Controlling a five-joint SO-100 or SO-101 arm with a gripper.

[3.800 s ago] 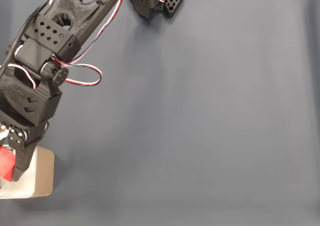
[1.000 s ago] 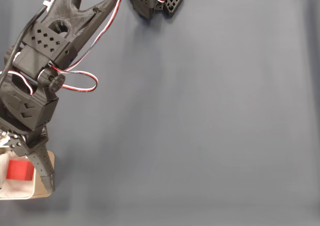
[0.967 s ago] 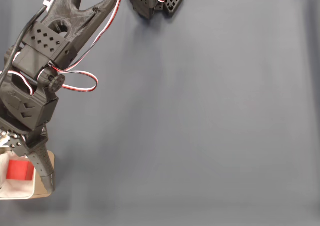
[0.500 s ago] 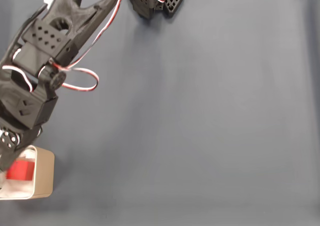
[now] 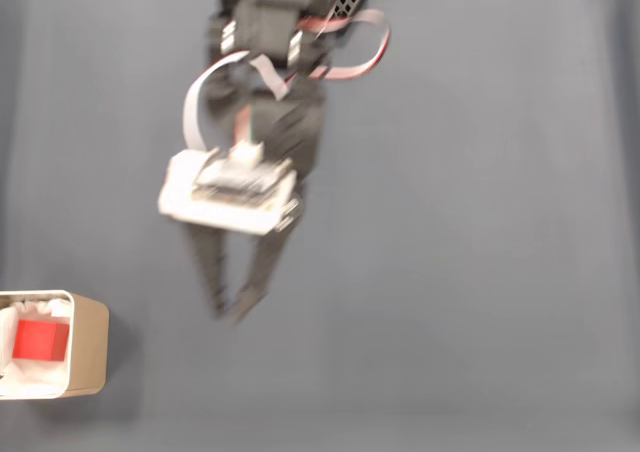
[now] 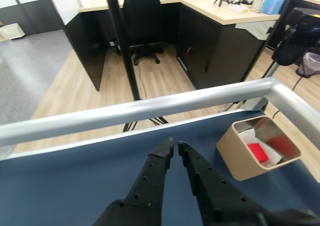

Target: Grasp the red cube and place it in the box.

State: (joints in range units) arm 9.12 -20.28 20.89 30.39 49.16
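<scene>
The red cube (image 5: 40,340) lies inside the beige box (image 5: 88,347) at the lower left of the fixed view, on white paper lining. In the wrist view the box (image 6: 239,156) sits at the right with the red cube (image 6: 257,150) in it. My gripper (image 5: 228,310) hangs over the blue mat well to the right of the box, blurred by motion. In the wrist view the gripper (image 6: 175,145) has its black fingertips nearly touching, with nothing between them.
The blue-grey mat (image 5: 450,232) covers the table. The arm's black base (image 5: 310,2) sits at the top edge of the fixed view. A silver rail (image 6: 150,108) runs along the table's far edge in the wrist view, with an office chair (image 6: 142,16) and desks beyond.
The arm has swung from over the box at the left to the middle of the mat. The cube, earlier held and then let go, stays in the box. The fingers have come together.
</scene>
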